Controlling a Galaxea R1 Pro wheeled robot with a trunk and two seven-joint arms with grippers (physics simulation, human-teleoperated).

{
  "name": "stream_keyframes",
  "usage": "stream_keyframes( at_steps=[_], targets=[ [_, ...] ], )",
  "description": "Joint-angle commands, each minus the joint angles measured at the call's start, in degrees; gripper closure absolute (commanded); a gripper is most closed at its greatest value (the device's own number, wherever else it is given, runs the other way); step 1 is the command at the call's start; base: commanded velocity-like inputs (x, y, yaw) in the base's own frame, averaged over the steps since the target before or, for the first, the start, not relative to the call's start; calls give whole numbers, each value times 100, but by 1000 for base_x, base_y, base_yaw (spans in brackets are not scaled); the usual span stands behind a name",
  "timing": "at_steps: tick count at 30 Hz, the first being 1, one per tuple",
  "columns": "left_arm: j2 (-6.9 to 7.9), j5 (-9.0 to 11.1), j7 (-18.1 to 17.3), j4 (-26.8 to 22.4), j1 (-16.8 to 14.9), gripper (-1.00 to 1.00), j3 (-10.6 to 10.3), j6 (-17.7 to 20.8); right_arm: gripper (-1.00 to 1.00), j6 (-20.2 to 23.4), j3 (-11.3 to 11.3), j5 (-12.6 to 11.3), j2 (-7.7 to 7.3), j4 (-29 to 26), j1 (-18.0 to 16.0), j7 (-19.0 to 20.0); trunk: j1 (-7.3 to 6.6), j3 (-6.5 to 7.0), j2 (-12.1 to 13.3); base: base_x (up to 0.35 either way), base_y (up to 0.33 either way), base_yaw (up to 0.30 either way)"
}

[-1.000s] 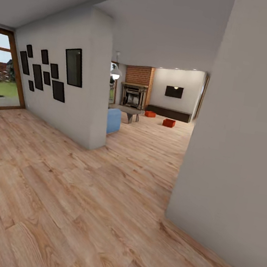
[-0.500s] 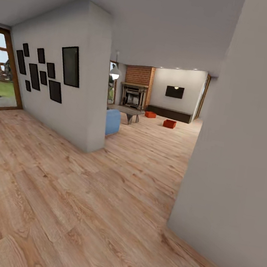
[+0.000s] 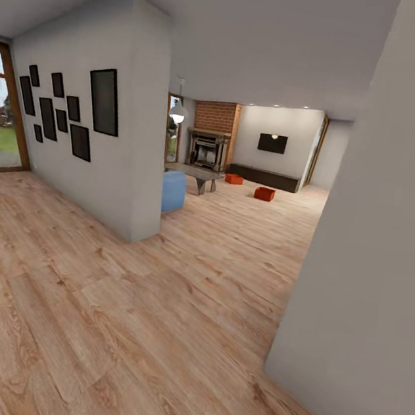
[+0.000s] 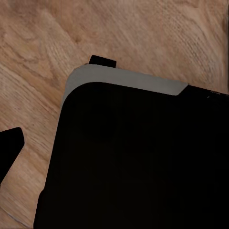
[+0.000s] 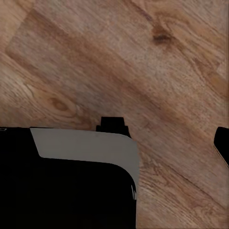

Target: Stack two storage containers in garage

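I see the two storage containers, one (image 3: 234, 179) and the other (image 3: 264, 193), small at the middle of the frame, apart on the living room's plank floor (image 3: 153, 306) near the brick fireplace (image 3: 210, 143). A picture wall (image 3: 90, 143) stands at left. Both wrist views show plank floor and black robot body; I cannot tell either gripper's opening.

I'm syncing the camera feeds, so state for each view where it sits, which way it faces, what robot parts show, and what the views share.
Head view: on the robot's head, facing forward along the wood plank floor toward the living room's brick fireplace and two storage containers; no robot part identifiable.
Left wrist view: on the left arm, facing down at the floor; a large black, grey-edged robot body part blocks much.
Right wrist view: on the right arm, facing down at the floor; a similar black, grey-edged part shows.
Shared: all three see the plank floor.
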Motion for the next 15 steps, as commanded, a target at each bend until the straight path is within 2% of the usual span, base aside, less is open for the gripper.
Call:
stream_keyframes(
  at_steps=[1, 15],
  targets=[
    [-3, 14, 4, -2, -1, -100, 29, -11, -100, -35, 49, -58, -4, 18, -7, 7, 3, -5, -2, 324, 0, 0],
    [-3, 19, 8, -2, -1, -100, 29, -11, -100, -35, 57, -56, -8, 13, -8, 12, 3, -5, -2, 324, 0, 0]
  ],
)
